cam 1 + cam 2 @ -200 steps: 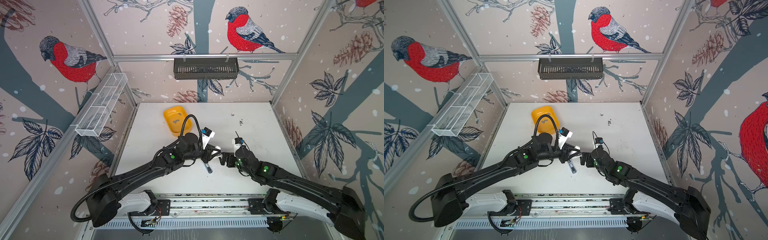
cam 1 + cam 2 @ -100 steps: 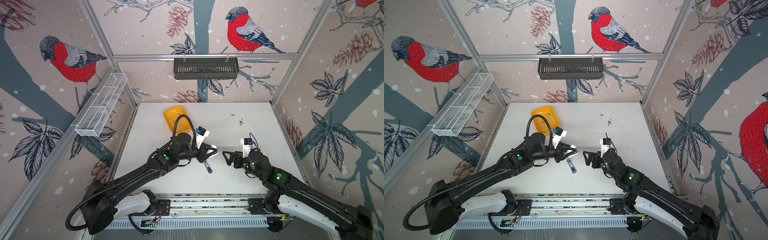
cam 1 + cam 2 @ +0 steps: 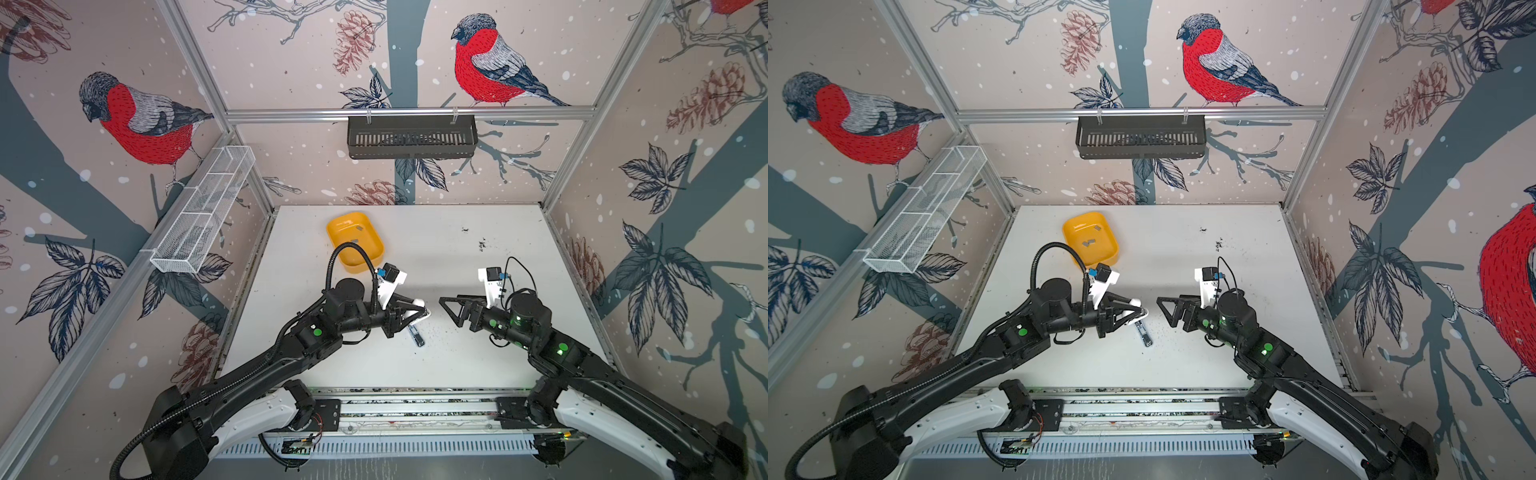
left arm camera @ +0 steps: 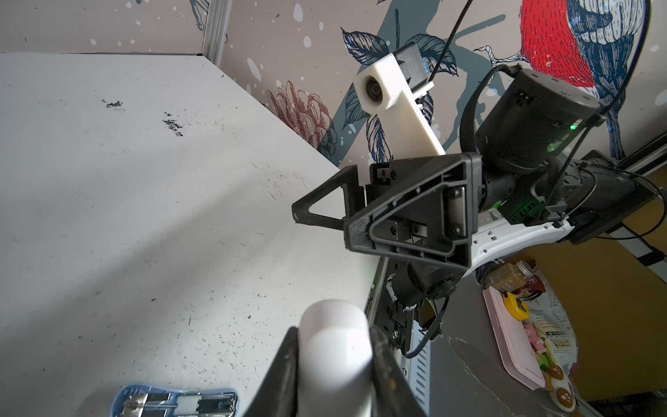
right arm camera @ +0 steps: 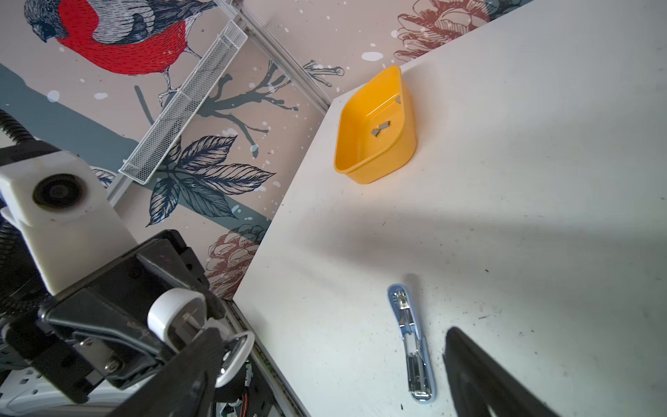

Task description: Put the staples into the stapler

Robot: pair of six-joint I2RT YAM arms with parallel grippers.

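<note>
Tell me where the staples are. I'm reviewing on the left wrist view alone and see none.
Observer: A few grey staples lie in the yellow tray, which stands toward the far left corner of the table, outside your view.
Operator: And the white lump in the left gripper?
Observer: The right wrist view shows it from the side. It looks like a small white stapler, clamped in the left gripper and held clear of the table.
</note>
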